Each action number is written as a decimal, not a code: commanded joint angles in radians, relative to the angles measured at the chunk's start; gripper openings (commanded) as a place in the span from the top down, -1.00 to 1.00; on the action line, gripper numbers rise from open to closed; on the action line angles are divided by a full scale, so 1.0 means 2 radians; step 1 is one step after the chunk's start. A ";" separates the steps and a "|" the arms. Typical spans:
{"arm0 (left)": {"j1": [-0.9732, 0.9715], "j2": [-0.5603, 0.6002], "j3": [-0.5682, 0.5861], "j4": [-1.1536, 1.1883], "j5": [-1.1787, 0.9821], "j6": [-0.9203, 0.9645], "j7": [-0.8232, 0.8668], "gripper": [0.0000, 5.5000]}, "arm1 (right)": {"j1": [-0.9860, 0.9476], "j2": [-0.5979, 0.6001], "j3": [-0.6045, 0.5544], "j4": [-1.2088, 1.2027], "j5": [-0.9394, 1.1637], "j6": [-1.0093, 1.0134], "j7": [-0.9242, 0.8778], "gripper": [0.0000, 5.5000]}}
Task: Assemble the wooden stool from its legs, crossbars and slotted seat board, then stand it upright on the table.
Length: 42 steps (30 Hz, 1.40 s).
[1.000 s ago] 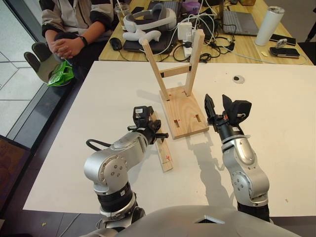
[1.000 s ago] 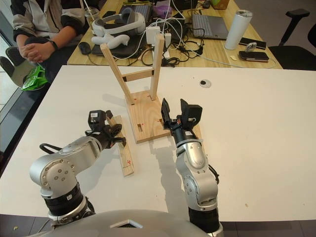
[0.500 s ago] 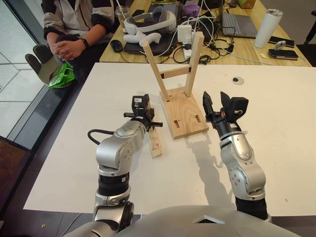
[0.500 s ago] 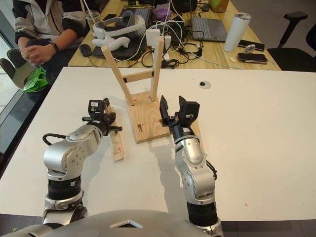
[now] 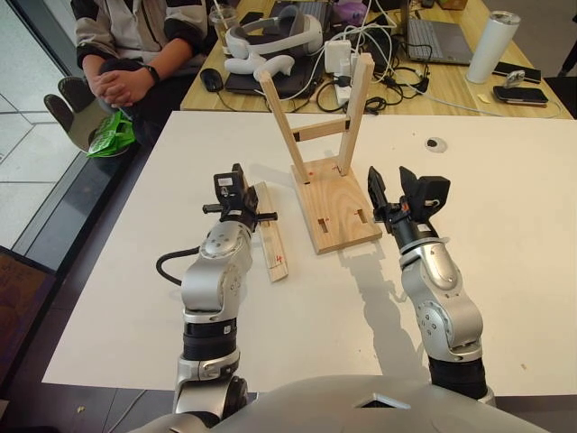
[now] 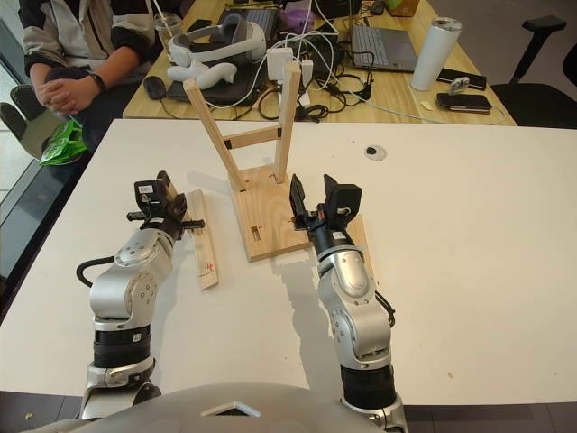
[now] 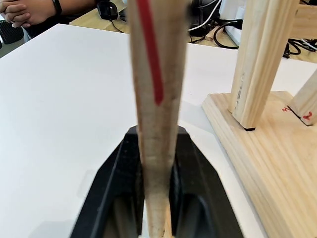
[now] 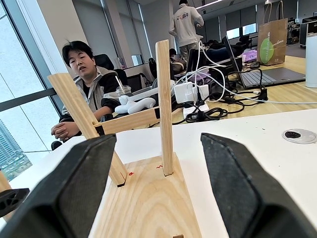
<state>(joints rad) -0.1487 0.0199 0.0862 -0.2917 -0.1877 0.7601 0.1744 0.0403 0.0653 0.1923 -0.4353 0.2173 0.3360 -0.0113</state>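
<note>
The slotted seat board [image 5: 338,209] lies flat on the white table [image 5: 505,271] with two legs [image 5: 281,124] and a crossbar [image 5: 320,130] standing up from its far end. Left of it lies a loose wooden leg piece [image 5: 272,236], and my left gripper [image 5: 242,209] is shut on its far end; in the left wrist view the wood [image 7: 153,99] runs between the black fingers [image 7: 190,168]. At the board's right edge my right gripper [image 5: 399,200] stands open, holding nothing, and its wrist view looks across the board [image 8: 148,203].
Behind the white table a wooden desk [image 5: 451,86] carries a headset [image 5: 275,41], cables, laptops, a phone and a white tumbler [image 5: 491,45]. A seated person is at the far left. A small round cable grommet is set into the table, right of the stool.
My left arm has swung to the left and farther away, dragging the loose leg piece with it, so it now lies straighter beside the board. The right gripper has barely moved.
</note>
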 commanded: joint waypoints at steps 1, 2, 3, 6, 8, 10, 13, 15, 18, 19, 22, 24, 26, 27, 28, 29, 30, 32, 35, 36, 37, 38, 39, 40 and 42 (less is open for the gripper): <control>0.013 -0.047 0.007 -0.013 -0.002 0.008 0.029 0.85 | -0.007 0.006 -0.001 0.006 -0.001 0.000 0.003 -0.15; 0.011 -0.053 0.010 -0.018 -0.002 0.010 0.033 0.85 | -0.008 0.006 -0.001 0.007 -0.002 0.000 0.003 -0.15; 0.005 -0.057 0.017 -0.026 -0.004 0.012 0.037 0.85 | -0.009 0.004 -0.001 0.008 -0.003 0.000 0.005 -0.15; -0.024 -0.044 0.042 -0.054 -0.019 0.031 0.035 0.85 | -0.020 -0.041 0.025 0.008 -0.020 -0.001 0.052 -0.15; -0.058 -0.022 0.067 -0.072 -0.050 0.070 0.014 0.85 | -0.031 -0.107 0.059 0.011 -0.038 0.005 0.129 -0.15; -0.087 -0.001 0.080 -0.087 -0.091 0.124 -0.017 0.85 | -0.049 -0.156 0.068 0.028 -0.039 0.012 0.191 -0.15; -0.112 0.017 0.091 -0.110 -0.145 0.190 -0.056 0.85 | -0.100 -0.194 0.066 0.076 -0.044 0.010 0.247 -0.15; -0.118 0.024 0.086 -0.119 -0.165 0.218 -0.073 0.85 | -0.135 -0.192 0.061 0.108 -0.049 0.004 0.255 -0.15; -0.122 0.019 0.077 -0.128 -0.179 0.239 -0.079 0.85 | -0.168 -0.174 0.059 0.140 -0.045 0.001 0.258 -0.15; -0.122 0.017 0.073 -0.130 -0.180 0.241 -0.079 0.85 | -0.173 -0.167 0.058 0.146 -0.042 0.002 0.258 -0.15; -0.120 0.010 0.060 -0.132 -0.182 0.242 -0.079 0.85 | -0.178 -0.140 0.051 0.153 -0.016 0.020 0.262 -0.26; -0.127 0.008 0.050 -0.127 -0.179 0.238 -0.081 0.85 | -0.176 -0.129 0.048 0.154 -0.002 0.029 0.268 -0.38; -0.134 0.004 0.044 -0.122 -0.178 0.234 -0.082 0.85 | -0.178 -0.120 0.047 0.159 0.000 0.031 0.266 -0.51; -0.137 0.002 0.041 -0.121 -0.179 0.233 -0.082 0.85 | -0.180 -0.117 0.048 0.161 -0.001 0.030 0.265 -0.56; -0.137 0.001 0.036 -0.122 -0.180 0.235 -0.084 0.85 | -0.182 -0.114 0.049 0.165 -0.004 0.029 0.265 -0.65; -0.138 0.000 0.031 -0.126 -0.184 0.239 -0.087 0.85 | -0.185 -0.113 0.051 0.172 -0.009 0.026 0.264 -0.65; -0.137 0.000 0.026 -0.129 -0.187 0.244 -0.090 0.85 | -0.188 -0.112 0.053 0.178 -0.014 0.023 0.264 -0.65; -0.132 0.005 0.014 -0.137 -0.192 0.252 -0.099 0.85 | -0.192 -0.112 0.052 0.192 -0.024 0.018 0.259 -0.65; -0.110 0.042 -0.019 -0.155 -0.195 0.260 -0.125 0.85 | -0.204 -0.119 0.043 0.217 -0.044 0.006 0.251 -0.65; -0.104 0.053 -0.026 -0.160 -0.195 0.261 -0.134 0.85 | -0.207 -0.121 0.037 0.221 -0.046 0.004 0.250 -0.65; -0.099 0.065 -0.030 -0.163 -0.196 0.263 -0.141 0.85 | -0.210 -0.126 0.030 0.224 -0.048 0.001 0.249 -0.65; -0.097 0.076 -0.033 -0.163 -0.194 0.261 -0.148 0.85 | -0.213 -0.131 0.024 0.227 -0.048 -0.001 0.250 -0.65; -0.096 0.084 -0.034 -0.161 -0.192 0.258 -0.152 0.85 | -0.215 -0.134 0.018 0.229 -0.049 -0.002 0.250 -0.65; -0.097 0.088 -0.034 -0.158 -0.189 0.255 -0.154 0.85 | -0.215 -0.137 0.015 0.229 -0.049 -0.002 0.251 -0.65; -0.100 0.089 -0.031 -0.154 -0.187 0.251 -0.154 0.85 | -0.211 -0.136 0.015 0.225 -0.050 -0.001 0.251 -0.65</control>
<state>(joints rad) -0.3680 0.1704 0.0251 -0.6172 -0.5737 1.2394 -0.1353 -0.3594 -0.1939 0.2575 0.0217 0.1298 0.3454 0.5096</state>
